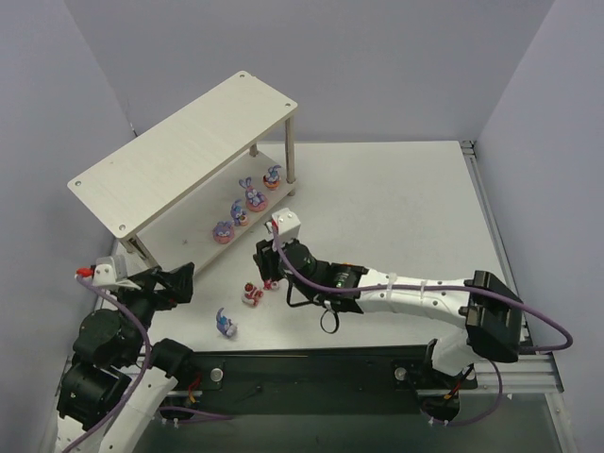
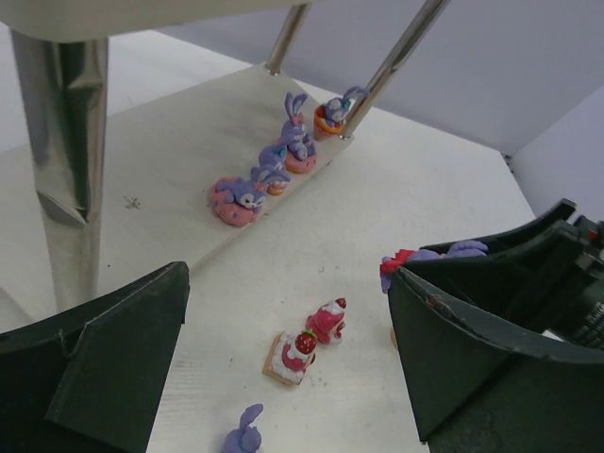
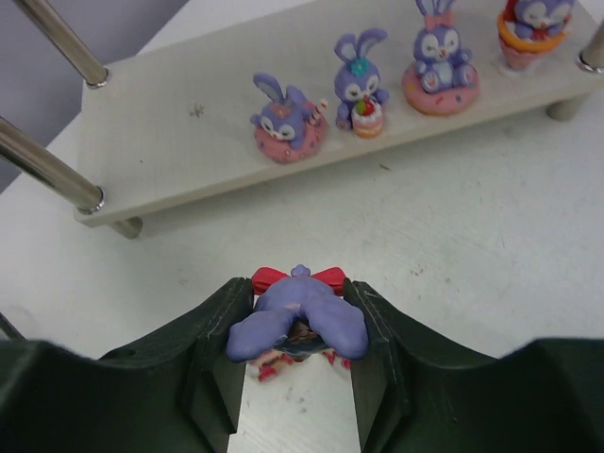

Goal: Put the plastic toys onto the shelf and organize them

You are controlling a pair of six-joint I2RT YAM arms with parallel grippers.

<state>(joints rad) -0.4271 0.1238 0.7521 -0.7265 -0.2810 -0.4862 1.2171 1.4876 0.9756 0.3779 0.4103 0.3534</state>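
Right wrist view gives the closest look at the held bunny (image 3: 297, 321): a glossy purple-blue figure seen from behind and above, its long ears drooping toward the camera and a red bow showing past its head. The right pincer (image 3: 297, 316) is partly closed, with its two dark fingers (image 3: 222, 321) pressed against the bunny's sides. It sits over the white table (image 3: 453, 236), just in front of the shelf (image 3: 160, 151). The toy does not touch the table. Four bunnies (image 3: 360, 87) stand in a row near the front edge of the shelf's lower board, each on a pink or orange base (the frame cuts off the rightmost).

Top view shows the shelf's upper board (image 1: 179, 156), which is pale wood on thin legs, and both arms at once.

Left wrist view alone shows the strawberry figures (image 2: 311, 338) clearly: two red-pink pieces close together on the table. The left pincer (image 2: 288, 283) is spread wide and holds nothing. A loose bunny (image 2: 245, 436) lies at the bottom edge of that view, apart from the shelf.
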